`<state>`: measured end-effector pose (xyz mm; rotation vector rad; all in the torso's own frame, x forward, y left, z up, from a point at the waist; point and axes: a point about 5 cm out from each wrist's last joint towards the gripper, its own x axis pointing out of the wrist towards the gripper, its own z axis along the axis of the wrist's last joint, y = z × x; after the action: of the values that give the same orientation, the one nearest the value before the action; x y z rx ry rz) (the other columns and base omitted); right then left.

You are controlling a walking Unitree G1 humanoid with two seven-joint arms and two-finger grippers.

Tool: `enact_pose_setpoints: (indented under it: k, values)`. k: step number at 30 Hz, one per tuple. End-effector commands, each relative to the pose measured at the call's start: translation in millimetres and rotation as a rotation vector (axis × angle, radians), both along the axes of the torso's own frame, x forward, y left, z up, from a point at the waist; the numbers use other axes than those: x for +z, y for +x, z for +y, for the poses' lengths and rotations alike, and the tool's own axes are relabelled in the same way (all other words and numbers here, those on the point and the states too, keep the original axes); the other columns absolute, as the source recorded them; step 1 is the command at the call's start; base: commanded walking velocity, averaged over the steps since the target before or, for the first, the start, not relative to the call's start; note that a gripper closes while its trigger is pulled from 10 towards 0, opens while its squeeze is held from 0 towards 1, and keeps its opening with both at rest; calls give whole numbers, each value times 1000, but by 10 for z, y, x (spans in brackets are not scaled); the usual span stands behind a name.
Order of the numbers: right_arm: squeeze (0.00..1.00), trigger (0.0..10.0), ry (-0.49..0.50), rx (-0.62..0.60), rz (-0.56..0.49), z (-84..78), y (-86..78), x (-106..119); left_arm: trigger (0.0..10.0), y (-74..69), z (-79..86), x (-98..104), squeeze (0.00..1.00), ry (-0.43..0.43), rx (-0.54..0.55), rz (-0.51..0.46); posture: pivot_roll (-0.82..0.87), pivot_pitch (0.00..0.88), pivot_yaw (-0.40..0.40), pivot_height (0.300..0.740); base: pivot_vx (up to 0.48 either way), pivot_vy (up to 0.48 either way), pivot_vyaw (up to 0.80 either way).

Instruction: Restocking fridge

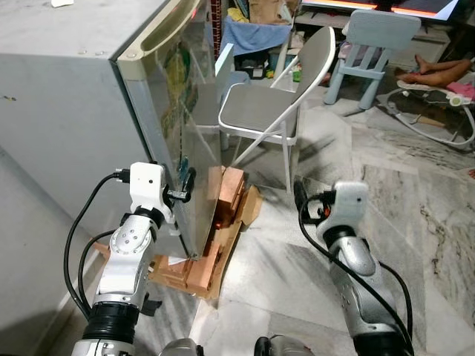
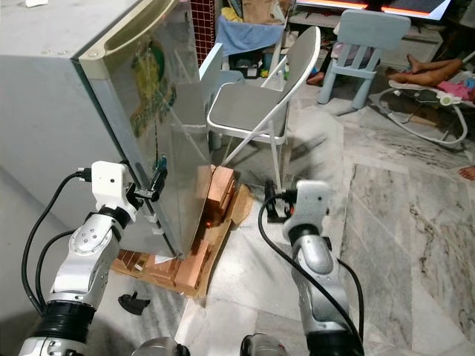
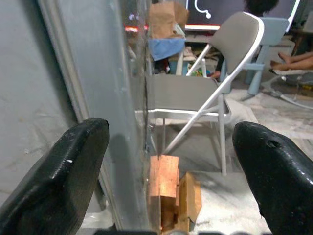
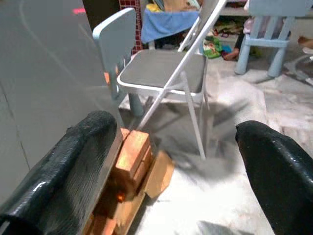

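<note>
A grey fridge [image 1: 67, 96] stands at my left, its shiny door [image 1: 167, 111] carrying stickers and a cream handle strip along the top. My left gripper [image 1: 187, 187] is at the door's free edge, low down. In the left wrist view its fingers [image 3: 73, 166] stand wide open, with the door edge [image 3: 142, 122] running between them. I cannot tell whether they touch it. My right gripper [image 1: 303, 202] hovers over the marble floor to the right of the fridge. It is open and holds nothing [image 4: 176, 129].
The fridge rests on stacked wooden blocks [image 1: 223, 215]. A grey folding chair [image 1: 260, 111] stands close in front of the door. A pale blue child's chair [image 1: 375, 37], a baby bouncer [image 1: 445, 111] and a person's legs [image 1: 438, 70] are further back. A small black piece [image 2: 133, 300] lies on the floor.
</note>
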<state>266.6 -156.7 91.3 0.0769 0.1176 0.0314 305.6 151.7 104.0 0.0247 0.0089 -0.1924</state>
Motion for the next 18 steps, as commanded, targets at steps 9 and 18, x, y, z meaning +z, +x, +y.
enact_pose_setpoints:
  k: [9,18]
  values:
    - [0,10000,-17,36,43,-103,-294,56,10000,188,97,40,0,38,77,-32,13,92,0,740,0,0,0]
    - [0,10000,-22,60,113,-210,-628,-13,10000,372,20,100,0,34,70,-47,-30,98,4,740,0,0,0]
